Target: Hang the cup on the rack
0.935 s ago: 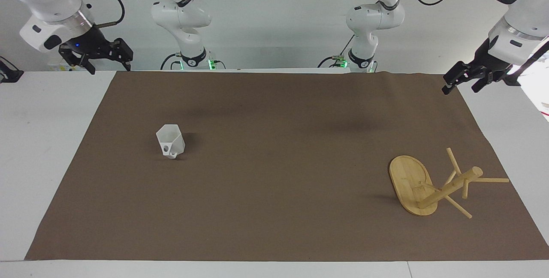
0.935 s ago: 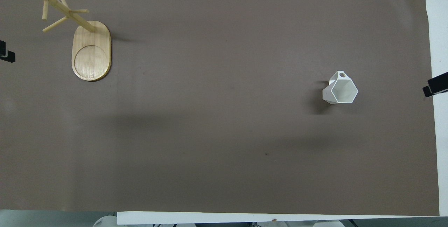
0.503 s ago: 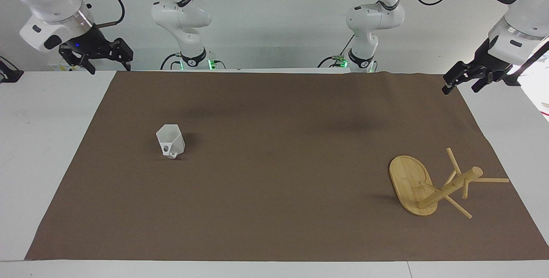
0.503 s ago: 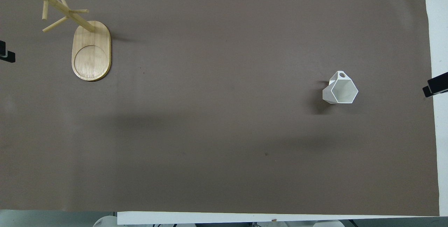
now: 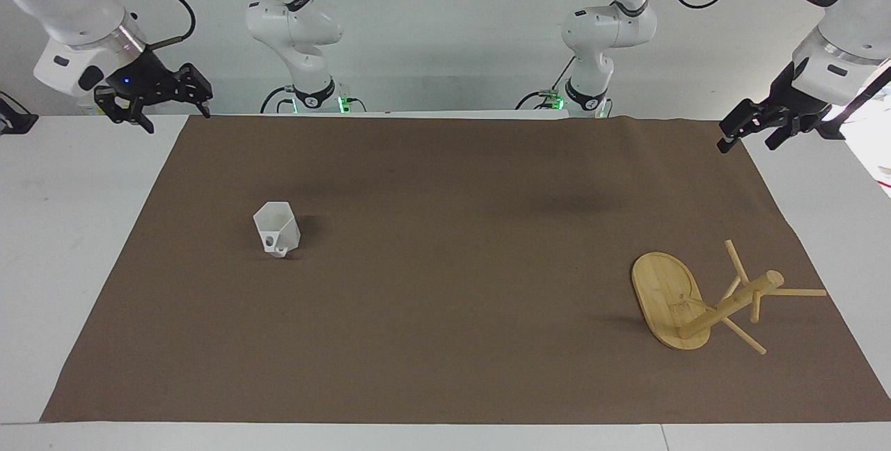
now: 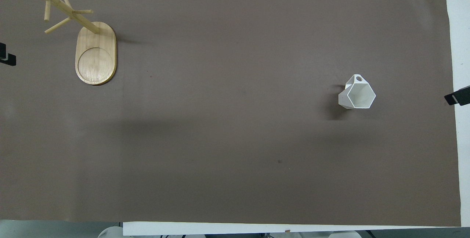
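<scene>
The cup (image 5: pixel 276 228) is my job, but I take the scene from big to small. The brown mat (image 5: pixel 445 367) covers most of the table. On it, toward my left arm's end, stands the rack (image 5: pixel 679 308), upright on its oval base, with thin pegs sticking out from the post.

The cup stands upright toward my right arm's end, well apart from the rack. In the overhead view its open mouth faces up and its handle (image 6: pixel 358 79) points to about twelve o'clock, away from me.

I judge it light, stiff and a bit slick, so it could tip or skid if nudged. I would pinch the rim wall at about six o'clock, leaving the handle free for a peg.

My right gripper (image 5: pixel 154 99) hovers by the mat's right edge, fingers apart. My left gripper (image 5: pixel 755 127) waits by the mat's left edge, fingers apart, holding nothing.
</scene>
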`<state>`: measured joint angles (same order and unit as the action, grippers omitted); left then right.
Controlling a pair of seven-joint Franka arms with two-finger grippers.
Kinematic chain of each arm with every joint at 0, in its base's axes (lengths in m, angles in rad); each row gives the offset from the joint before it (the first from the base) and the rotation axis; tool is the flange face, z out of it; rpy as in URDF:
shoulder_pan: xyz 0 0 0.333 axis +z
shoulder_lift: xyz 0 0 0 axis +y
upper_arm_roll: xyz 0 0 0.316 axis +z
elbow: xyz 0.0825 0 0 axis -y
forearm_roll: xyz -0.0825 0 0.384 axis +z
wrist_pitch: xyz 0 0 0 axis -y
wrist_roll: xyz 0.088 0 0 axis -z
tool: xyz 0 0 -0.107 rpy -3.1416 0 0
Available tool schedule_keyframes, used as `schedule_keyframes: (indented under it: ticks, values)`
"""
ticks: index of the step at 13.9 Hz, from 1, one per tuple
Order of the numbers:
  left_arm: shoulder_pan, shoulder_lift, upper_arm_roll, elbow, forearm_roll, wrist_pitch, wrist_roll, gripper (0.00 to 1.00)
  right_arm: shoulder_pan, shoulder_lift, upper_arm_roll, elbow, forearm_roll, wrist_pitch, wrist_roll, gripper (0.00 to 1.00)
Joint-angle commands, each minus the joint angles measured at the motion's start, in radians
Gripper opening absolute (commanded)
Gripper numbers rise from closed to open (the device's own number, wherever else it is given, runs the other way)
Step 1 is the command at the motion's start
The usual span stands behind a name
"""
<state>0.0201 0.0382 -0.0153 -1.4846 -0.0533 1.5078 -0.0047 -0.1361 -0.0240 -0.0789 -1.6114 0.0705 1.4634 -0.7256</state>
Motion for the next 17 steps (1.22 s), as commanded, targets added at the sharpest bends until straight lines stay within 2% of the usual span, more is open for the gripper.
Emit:
schedule_keyframes:
  ticks: [1, 5, 7, 9, 11, 14, 17]
  values:
    - [0.015, -0.023, -0.014, -0.028, 0.017, 0.012, 0.003, 1.0, -0.11, -0.028, 0.004, -0.127, 0.141, 0.09, -0.306, 0.99]
    - [0.015, -0.023, -0.014, -0.028, 0.017, 0.011, 0.003, 1.0, -0.262, 0.163, 0.004, -0.127, 0.43, 0.109, -0.794, 0.99]
    - [0.015, -0.023, -0.014, -0.028, 0.017, 0.011, 0.003, 1.0, -0.322, 0.248, 0.004, -0.128, 0.561, 0.063, -1.005, 0.99]
    - [0.015, -0.023, -0.014, -0.028, 0.017, 0.011, 0.003, 1.0, -0.388, 0.37, 0.005, -0.133, 0.7, -0.007, -1.253, 0.99]
    - [0.015, -0.023, -0.014, -0.028, 0.017, 0.011, 0.003, 1.0, -0.437, 0.473, 0.005, -0.143, 0.805, -0.064, -1.403, 1.0]
    - [0.015, -0.023, -0.014, -0.028, 0.017, 0.011, 0.003, 1.0, -0.445, 0.651, 0.014, -0.142, 0.931, -0.121, -1.665, 1.0]
    - [0.017, -0.023, -0.014, -0.028, 0.017, 0.011, 0.003, 1.0, -0.403, 0.667, 0.014, -0.18, 0.946, -0.118, -1.813, 1.0]
